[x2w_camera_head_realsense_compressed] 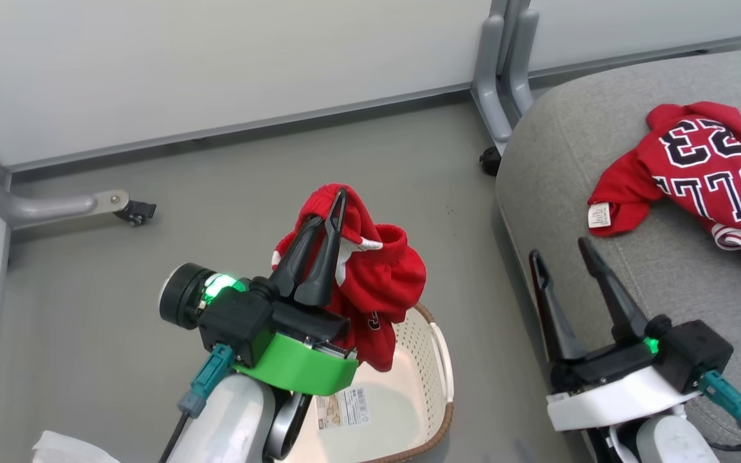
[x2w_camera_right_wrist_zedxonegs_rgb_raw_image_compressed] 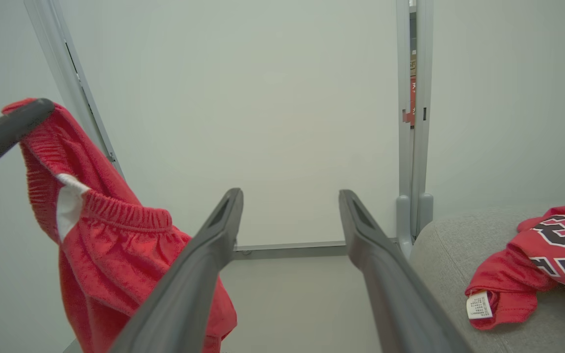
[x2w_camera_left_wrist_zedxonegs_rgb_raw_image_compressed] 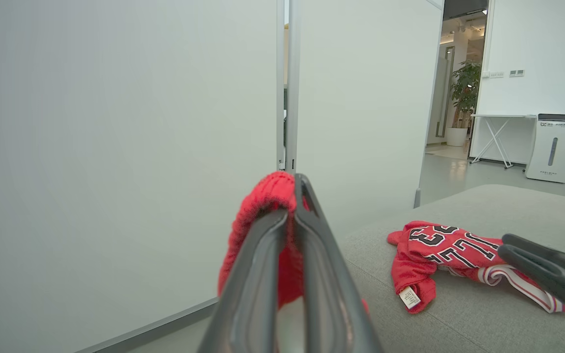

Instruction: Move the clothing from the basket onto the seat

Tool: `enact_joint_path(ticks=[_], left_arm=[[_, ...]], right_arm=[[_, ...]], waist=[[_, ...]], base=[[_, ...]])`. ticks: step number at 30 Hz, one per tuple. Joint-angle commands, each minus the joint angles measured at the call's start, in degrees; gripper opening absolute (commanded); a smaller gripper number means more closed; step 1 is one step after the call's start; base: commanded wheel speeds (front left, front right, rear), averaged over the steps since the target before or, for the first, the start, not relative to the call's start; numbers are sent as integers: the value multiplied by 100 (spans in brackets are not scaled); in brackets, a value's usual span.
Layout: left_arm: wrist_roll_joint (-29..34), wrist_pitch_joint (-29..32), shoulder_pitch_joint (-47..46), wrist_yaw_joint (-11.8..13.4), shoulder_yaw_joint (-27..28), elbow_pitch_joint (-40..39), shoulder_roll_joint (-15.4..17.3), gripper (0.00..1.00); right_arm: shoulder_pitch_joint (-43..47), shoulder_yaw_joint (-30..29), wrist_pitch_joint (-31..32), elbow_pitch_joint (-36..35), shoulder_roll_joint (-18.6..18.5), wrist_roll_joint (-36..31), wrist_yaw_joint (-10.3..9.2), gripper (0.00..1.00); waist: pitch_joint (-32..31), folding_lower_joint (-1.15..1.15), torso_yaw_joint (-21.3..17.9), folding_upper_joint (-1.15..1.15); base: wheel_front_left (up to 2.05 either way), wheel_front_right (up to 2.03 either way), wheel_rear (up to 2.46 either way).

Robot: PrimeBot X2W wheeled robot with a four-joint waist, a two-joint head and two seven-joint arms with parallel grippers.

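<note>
My left gripper is shut on a red garment with white patches and an elastic waistband, which hangs lifted above the cream basket. The wrist views show the same garment pinched at its top edge between my left gripper's tips. The red jersey with "23" lettering lies spread on the grey seat at the right; it is also seen as the jersey. My right gripper stands open and empty at the seat's left edge.
White partition panels on grey wheeled feet close off the back and left. Grey floor lies between basket and panels. A label sticker shows inside the basket. A white cloth or paper corner sits at the lower left.
</note>
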Motion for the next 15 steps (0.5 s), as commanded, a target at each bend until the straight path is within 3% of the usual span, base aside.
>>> enact_joint_path(ticks=[1,15], left_arm=[[79,-2,98,24,26,-32,-8,0],[0,-3,-164,-14,-339,70,-18,0]], right_arm=[[110,44,-1,44,-15,-30,-6,100],[-13,838,-1,194,-151,-61,-6,100]], waist=[[-120,1,-63,0],[-119,1,-42,0]], base=[[0,0,0],[0,0,0]])
